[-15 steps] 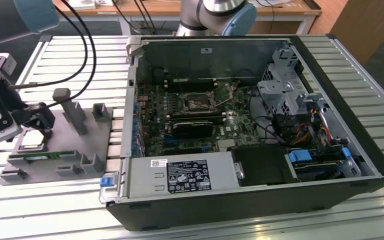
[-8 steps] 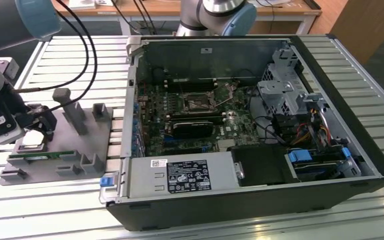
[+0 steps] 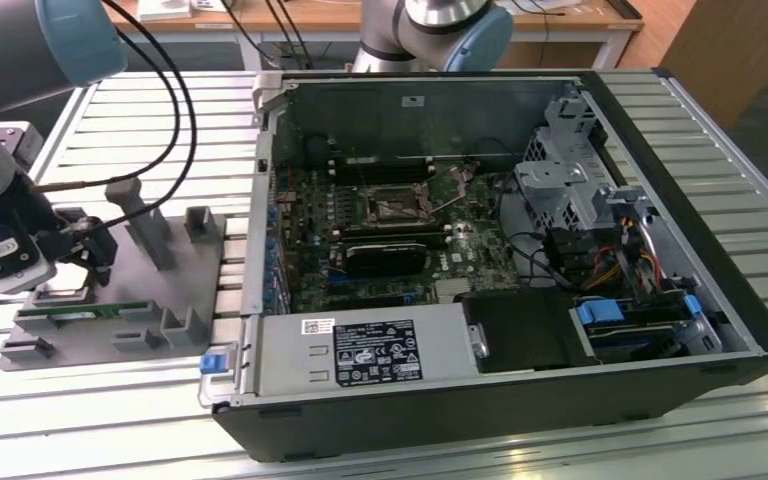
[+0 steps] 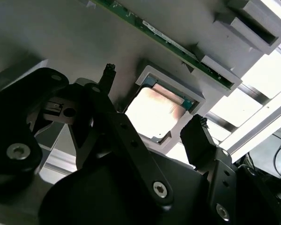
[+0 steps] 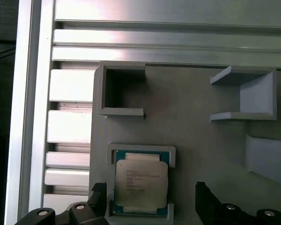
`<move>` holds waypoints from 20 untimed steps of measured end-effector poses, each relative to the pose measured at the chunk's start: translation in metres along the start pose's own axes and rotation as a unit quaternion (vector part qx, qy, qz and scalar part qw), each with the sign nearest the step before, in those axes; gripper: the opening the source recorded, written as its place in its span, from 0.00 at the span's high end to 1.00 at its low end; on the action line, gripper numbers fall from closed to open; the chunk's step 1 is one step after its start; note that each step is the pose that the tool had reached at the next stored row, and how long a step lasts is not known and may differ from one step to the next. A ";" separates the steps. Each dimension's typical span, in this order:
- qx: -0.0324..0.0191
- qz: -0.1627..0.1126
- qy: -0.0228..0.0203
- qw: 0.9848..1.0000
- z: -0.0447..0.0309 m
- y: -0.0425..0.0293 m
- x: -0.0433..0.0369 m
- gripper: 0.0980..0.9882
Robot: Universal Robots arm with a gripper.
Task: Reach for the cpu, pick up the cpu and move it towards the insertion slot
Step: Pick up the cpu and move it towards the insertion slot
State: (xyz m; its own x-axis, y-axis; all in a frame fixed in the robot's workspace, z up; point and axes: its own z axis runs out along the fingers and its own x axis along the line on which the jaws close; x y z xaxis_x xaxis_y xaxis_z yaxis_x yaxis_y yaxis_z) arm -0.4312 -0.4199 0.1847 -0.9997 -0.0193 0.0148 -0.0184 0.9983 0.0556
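- Aperture first: your black end effector (image 5: 150, 188) stands wide open and holds nothing; in both wrist views its two dark fingertips (image 5: 99, 193) are well apart, with daylight between each of them and the chip.
- You will find the small, flat, square cpu (image 5: 141, 183), with its silvery metal top and thin green rim, lying flat in a shallow grey nest on the grey moulded fixture plate (image 5: 187, 131), untouched as far as the pictures show.
- The relation that matters to you: the cpu lies straight ahead of the end effector, between the fingers, which flank two opposite edges of it. In the first wrist view one finger sits nearer the nest wall than the other, so I judge the straddle slightly off centre.
- The chip is close to square, so its long axis hardly counts; its edges run roughly square to the line between the fingers.
- A long thin green memory stick (image 4: 154, 33) rests on the same plate just beside the nest, outside the fingers' span.
- In the exterior view the square dark insertion slot (image 3: 395, 207), with its shiny metal frame, sits inside the open black computer case (image 3: 491, 420), well apart from the end effector, towards the exterior view's right.
- The plate and case both rest on the slatted aluminium counter (image 3: 157, 110).
- Judged from this, the reach is nearly done and the grasp has not been made.
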 end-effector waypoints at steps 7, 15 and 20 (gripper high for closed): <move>-0.001 0.000 0.000 1.000 0.0024 0.0048 0.0010 0.17; -0.001 0.000 0.000 1.000 0.0045 0.0075 0.0080 0.33; -0.001 0.000 -0.001 1.000 0.0040 0.0088 0.0103 0.33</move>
State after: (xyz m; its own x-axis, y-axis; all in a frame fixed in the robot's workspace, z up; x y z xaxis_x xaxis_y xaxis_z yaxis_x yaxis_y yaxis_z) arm -0.4417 -0.4111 0.1813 -0.9997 -0.0194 0.0137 -0.0186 0.9982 0.0574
